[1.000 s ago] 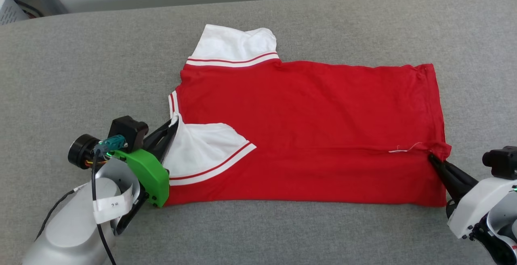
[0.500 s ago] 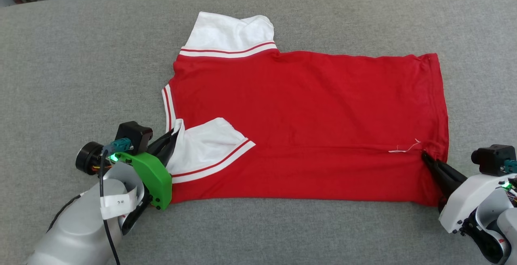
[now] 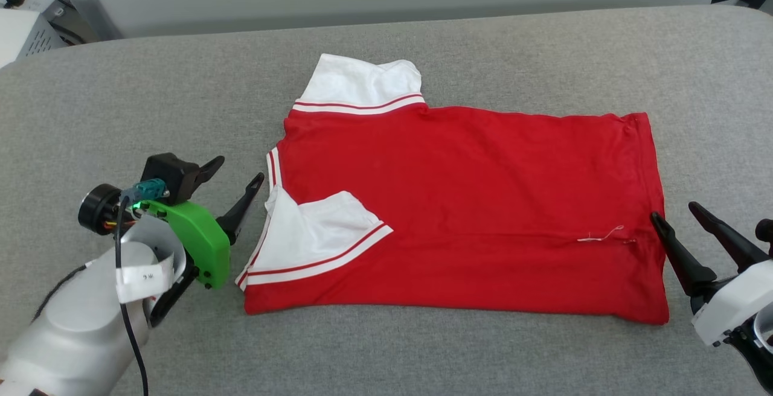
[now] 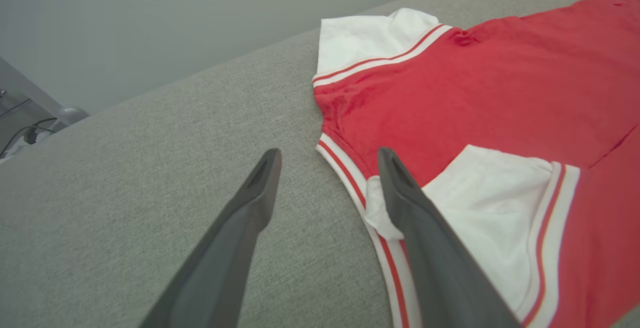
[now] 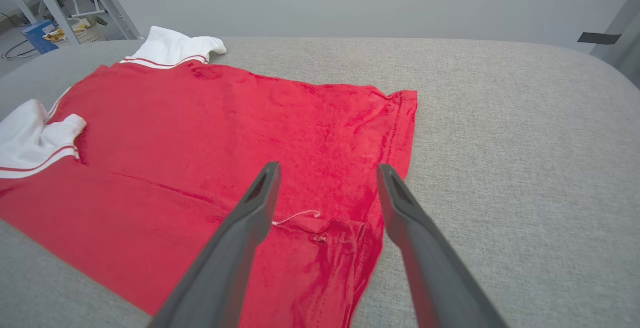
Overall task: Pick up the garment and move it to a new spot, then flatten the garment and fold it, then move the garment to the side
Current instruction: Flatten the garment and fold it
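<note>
Our left pincer stands wide with nothing between its fingers, just beside the striped neck edge of the garment. Our right pincer is wide too and empty, at the hem by a loose white thread. We see the garment lying flat in the middle of the grey surface, plain red facing up, its near edge folded over so one white sleeve rests on the red body; the other sleeve sticks out on the far side.
</note>
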Tool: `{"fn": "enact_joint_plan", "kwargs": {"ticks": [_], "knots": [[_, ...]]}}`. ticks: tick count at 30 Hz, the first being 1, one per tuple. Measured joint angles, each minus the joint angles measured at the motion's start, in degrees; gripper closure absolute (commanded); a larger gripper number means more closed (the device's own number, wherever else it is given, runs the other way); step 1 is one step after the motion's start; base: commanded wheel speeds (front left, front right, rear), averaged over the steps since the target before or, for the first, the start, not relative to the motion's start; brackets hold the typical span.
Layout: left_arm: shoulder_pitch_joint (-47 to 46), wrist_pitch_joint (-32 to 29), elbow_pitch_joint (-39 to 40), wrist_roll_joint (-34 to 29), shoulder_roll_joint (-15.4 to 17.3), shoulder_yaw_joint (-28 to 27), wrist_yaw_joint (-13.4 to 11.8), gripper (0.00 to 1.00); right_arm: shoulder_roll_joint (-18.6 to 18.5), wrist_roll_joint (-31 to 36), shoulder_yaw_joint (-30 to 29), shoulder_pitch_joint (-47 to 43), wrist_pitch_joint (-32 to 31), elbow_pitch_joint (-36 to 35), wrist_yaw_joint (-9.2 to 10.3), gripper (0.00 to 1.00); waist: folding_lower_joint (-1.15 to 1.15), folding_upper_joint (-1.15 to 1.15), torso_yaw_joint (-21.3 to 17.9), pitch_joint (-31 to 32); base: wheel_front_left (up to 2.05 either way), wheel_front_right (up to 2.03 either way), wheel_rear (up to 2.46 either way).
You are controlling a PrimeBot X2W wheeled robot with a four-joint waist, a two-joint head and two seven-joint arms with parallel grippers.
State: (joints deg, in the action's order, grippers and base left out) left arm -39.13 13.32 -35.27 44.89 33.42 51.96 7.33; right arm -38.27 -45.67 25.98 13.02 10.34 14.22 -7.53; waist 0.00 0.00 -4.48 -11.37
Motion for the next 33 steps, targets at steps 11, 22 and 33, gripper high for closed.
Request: {"fn": "enact_joint_plan", "kwargs": {"ticks": [11, 22, 33], "knots": [[-7.81, -25.42, 10.77, 8.71, 5.77, 5.38, 0.00, 0.00, 1.87, 4.63, -6.06, -5.48, -4.67, -6.23, 0.00, 0.00, 0.00, 0.00, 1.51, 2.48, 0.00, 0.00, 0.00], [-10.55, -51.07, 13.01, 21.50, 5.48, 13.70, 0.00, 0.00, 3.93, 6.12, -8.44, -5.97, -7.40, -7.99, 0.00, 0.00, 0.00, 0.00, 1.11, 2.58, 0.00, 0.00, 0.00], [-9.43, -54.64, 4.92, 23.38, 2.97, 16.39, 0.00, 0.00, 5.00, 6.19, -8.53, -5.66, -7.91, -7.97, 0.00, 0.00, 0.00, 0.00, -0.69, 0.47, 0.00, 0.00, 0.00]]}}
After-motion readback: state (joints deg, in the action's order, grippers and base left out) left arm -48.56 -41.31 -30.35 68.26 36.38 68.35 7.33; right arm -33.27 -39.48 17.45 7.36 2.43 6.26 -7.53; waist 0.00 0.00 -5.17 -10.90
